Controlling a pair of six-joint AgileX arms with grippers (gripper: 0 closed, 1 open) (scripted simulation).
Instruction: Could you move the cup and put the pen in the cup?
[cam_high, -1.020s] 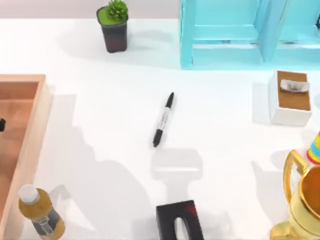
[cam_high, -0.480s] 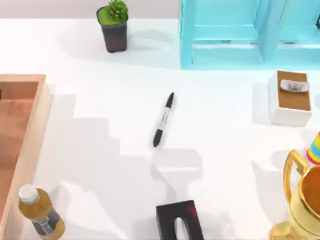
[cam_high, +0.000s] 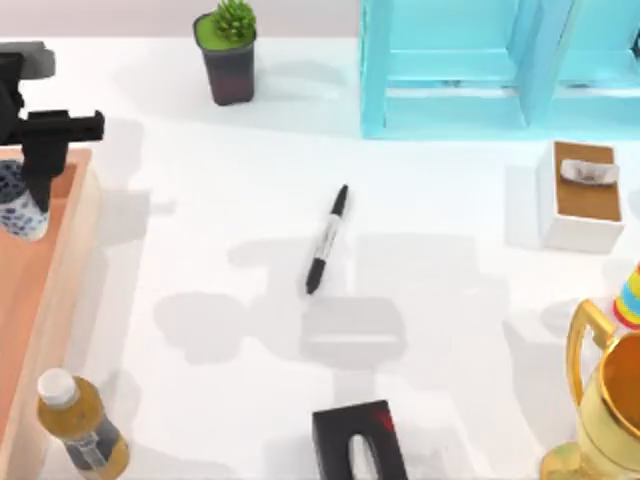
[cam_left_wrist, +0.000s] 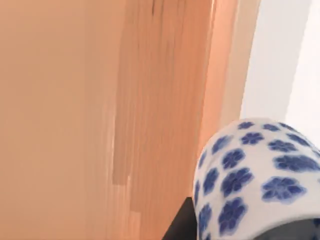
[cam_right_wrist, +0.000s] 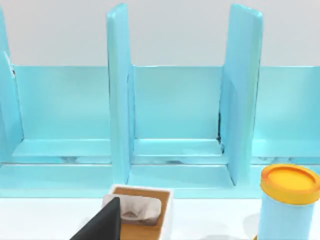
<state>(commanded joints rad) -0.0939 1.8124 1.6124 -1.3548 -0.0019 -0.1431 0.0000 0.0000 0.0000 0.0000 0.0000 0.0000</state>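
Note:
The cup (cam_high: 14, 207), white with blue flowers, hangs over the wooden tray (cam_high: 66, 290) at the table's left edge, and my left gripper (cam_high: 30, 192) is shut on it from above. In the left wrist view the cup (cam_left_wrist: 250, 175) sits very close, with the tray's wood behind it. The pen (cam_high: 327, 240), black with a pale band, lies flat near the middle of the table, well to the right of the cup. A dark finger (cam_right_wrist: 102, 222) of my right gripper juts in the right wrist view, facing the blue shelf.
At the back stand a dark plant pot (cam_high: 228, 60) and a blue shelf unit (cam_high: 480, 70). A tissue box (cam_high: 583, 195) and a gold trophy (cam_high: 605, 400) fill the right side. A bottle (cam_high: 80, 425) and a black box (cam_high: 358, 440) sit at the front edge.
My left arm has come into the top view at the far left, carrying the cup above the tray. The pen has not moved.

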